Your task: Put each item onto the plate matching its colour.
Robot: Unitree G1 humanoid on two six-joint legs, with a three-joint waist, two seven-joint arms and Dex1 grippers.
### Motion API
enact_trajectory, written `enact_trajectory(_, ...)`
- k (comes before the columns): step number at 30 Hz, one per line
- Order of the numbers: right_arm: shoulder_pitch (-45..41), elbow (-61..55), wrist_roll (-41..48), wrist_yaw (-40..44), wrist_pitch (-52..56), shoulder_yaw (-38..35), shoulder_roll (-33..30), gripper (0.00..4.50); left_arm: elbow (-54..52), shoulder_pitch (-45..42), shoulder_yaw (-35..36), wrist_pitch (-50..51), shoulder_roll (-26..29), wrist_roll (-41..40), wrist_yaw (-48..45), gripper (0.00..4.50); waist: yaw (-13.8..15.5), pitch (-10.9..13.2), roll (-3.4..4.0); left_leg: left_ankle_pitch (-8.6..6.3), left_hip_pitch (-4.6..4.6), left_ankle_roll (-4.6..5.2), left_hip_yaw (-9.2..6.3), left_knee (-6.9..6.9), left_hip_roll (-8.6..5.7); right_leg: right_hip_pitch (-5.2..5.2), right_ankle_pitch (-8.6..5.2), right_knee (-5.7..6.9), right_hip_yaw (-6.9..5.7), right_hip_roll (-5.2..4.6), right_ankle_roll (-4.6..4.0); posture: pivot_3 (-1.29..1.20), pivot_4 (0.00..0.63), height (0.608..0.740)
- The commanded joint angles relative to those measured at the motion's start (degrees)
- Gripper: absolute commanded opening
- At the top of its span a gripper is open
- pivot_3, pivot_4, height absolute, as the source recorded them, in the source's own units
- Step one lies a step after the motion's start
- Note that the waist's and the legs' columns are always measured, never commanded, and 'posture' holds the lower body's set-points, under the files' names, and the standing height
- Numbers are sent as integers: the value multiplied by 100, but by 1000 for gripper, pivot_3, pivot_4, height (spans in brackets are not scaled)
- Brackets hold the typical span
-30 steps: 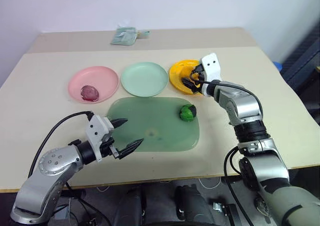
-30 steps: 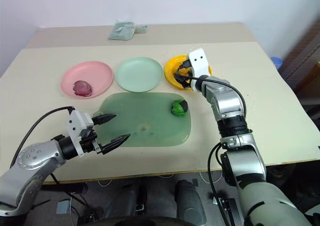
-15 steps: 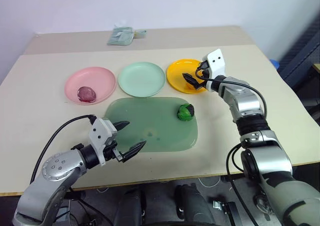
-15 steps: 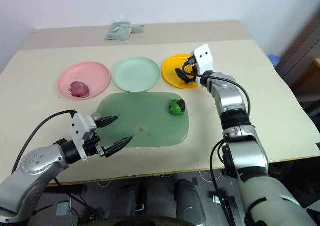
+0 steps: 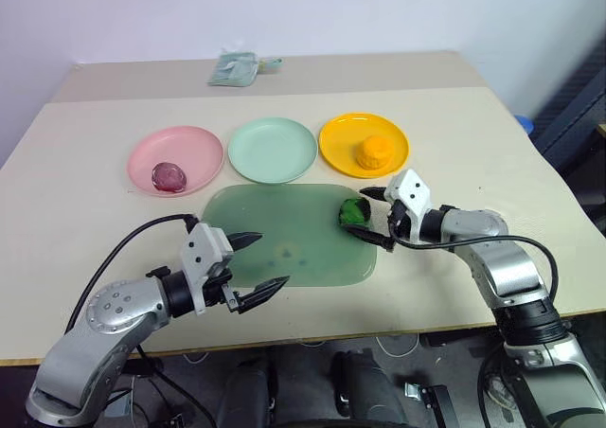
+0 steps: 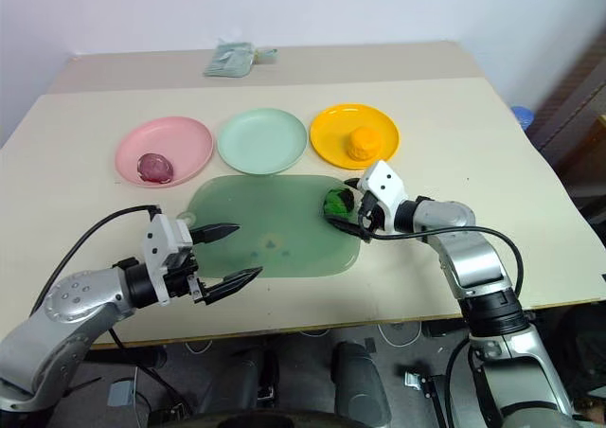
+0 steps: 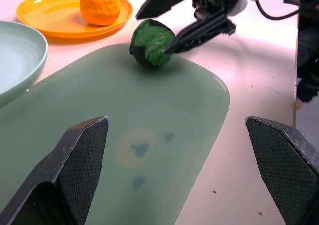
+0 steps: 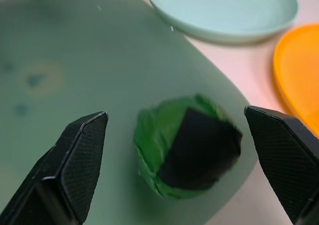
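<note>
A beige wooden counter (image 5: 473, 144) carries three round shallow plastic plates in a row, with a large flat translucent green mat (image 5: 284, 215) lying just in front of them. The pink plate (image 5: 194, 149) at the robot's left holds the purplish-pink rounded lump (image 5: 168, 175). The pale mint green plate (image 5: 273, 149) in the middle is bare. The yellow-orange plate (image 5: 341, 139) at the right holds the orange rounded lump (image 5: 375, 151), which sits a little right of the plate's centre.

The dark green and black rounded lump (image 5: 354, 212) rests on the mat near its far right corner, well apart from the mint plate. The right end effector (image 5: 375, 217) is low over that corner with its two black fingers spread wide, one on each side of the green lump; in the right wrist view the lump (image 8: 187, 145) sits between the fingers, with a gap on each side. In the left wrist view one finger seems to meet the lump's side, but I cannot tell whether it really touches.

The left end effector (image 5: 257, 267) hovers over the near left edge of the mat, its fingers spread wide and holding nothing, pointing across the mat toward the green lump.

A small crumpled pale green cloth (image 5: 237, 67) lies at the far edge of the counter, behind the plates.
</note>
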Motion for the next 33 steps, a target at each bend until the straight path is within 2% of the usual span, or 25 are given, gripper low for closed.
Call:
enact_trajectory(1,-157,93,-128,-193,-75,7,122,4480,-151,-55,-24,-18,21,-62,-15,4500,1,0,0,0,0,0,0,0,-1,0,0,0,0,0,0,0,150,740)
enact_trajectory(3,-196,185,-169,-208,-69,20,161,4480,-153,-55,-22,-17,24,-56,-7,4500,0,0,0,0,0,0,0,1,-1,0,0,0,0,0,0,0,150,740)
enact_trajectory(5,-205,182,-152,-163,-47,8,183,3973,-176,-18,10,-11,28,-57,17,4500,6,0,0,0,0,0,0,0,-1,0,0,0,0,0,0,0,150,740)
enact_trajectory(6,-215,165,-135,-135,-55,0,194,3659,-188,9,34,-9,30,-58,31,4500,6,0,0,0,0,0,-1,0,-1,0,0,0,0,0,0,0,150,740)
enact_trajectory(10,-401,159,-67,-214,37,-82,334,1805,-178,156,145,-70,11,25,135,4500,-9,0,0,0,0,0,-1,0,0,0,0,0,0,0,0,0,150,740)
enact_trajectory(13,-641,211,16,-349,99,-172,538,1805,-103,197,305,-125,-119,63,377,4500,-17,0,1,0,2,0,-1,0,2,0,0,2,0,4,0,0,150,740)
enact_trajectory(18,-1839,935,-21,-1232,443,-191,1624,1805,264,253,723,-275,-385,487,1004,4500,-63,1,1,3,4,-4,1,0,3,-4,2,10,0,6,2,0,150,740)
enact_trajectory(23,-3219,3174,-487,-1933,-96,-37,2565,1805,351,343,890,-409,-401,532,979,4500,-30,0,0,4,-5,-7,-2,-3,3,-11,3,14,-3,5,3,0,150,740)
enact_trajectory(27,-3996,4946,-780,-2223,-832,-51,2933,1805,178,501,957,-419,-425,505,1027,4500,-37,0,1,3,-10,-7,-1,-3,4,-12,2,9,-4,-6,1,0,150,740)
enact_trajectory(30,-4354,5795,-808,-2280,-1248,-182,3067,1805,-23,703,984,-401,-485,493,1095,4500,-48,1,2,2,-13,-6,-1,-4,4,-13,2,6,-4,-9,1,0,150,740)
enact_trajectory(33,-4500,6159,-732,-2122,-1513,-326,3107,2759,-162,863,995,-405,-545,520,1179,4500,-80,2,3,2,-14,-7,-1,-6,7,-17,2,9,-4,-9,1,0,150,740)
